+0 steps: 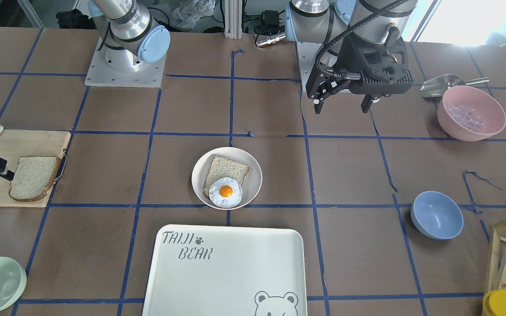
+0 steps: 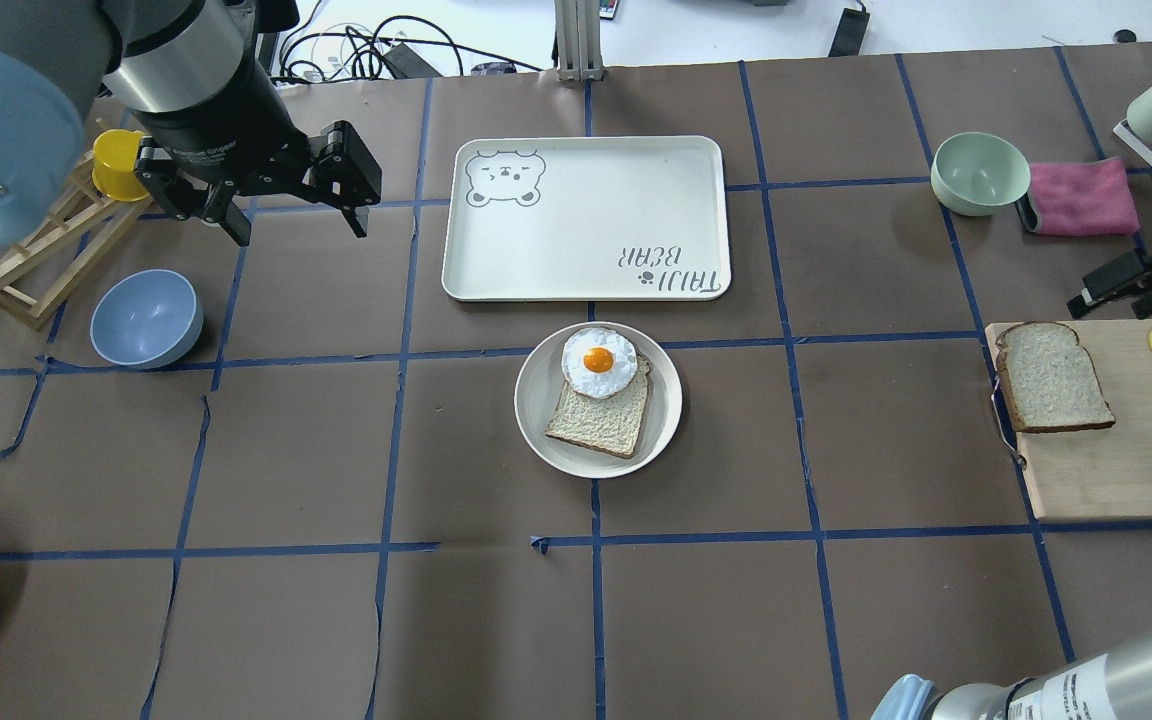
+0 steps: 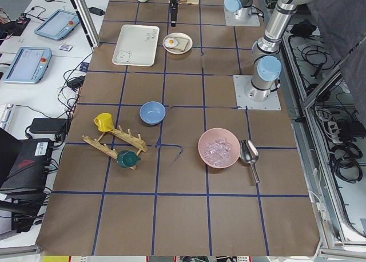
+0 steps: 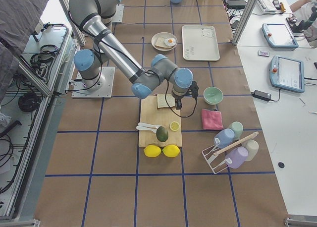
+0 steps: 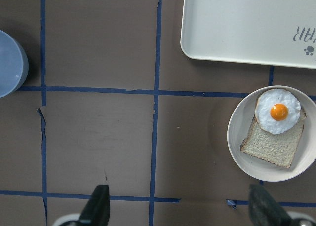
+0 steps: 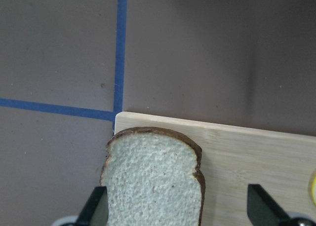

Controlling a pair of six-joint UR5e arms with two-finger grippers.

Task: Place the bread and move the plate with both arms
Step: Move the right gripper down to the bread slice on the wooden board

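Bread lay on right board; seemingly soft, light, best gripped across crusts; right claw wide, empty.

— How much of the bread shows at the right wrist?
— Only its rounded end; the view's bottom edge cuts the rest.
— And the thinner slice on the plate?
— The egg hides its end toward the counter's far edge.

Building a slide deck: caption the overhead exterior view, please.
Both tools open: right tool by the bread on the cutting board, left tool aloft; plate holds brown slice and egg.
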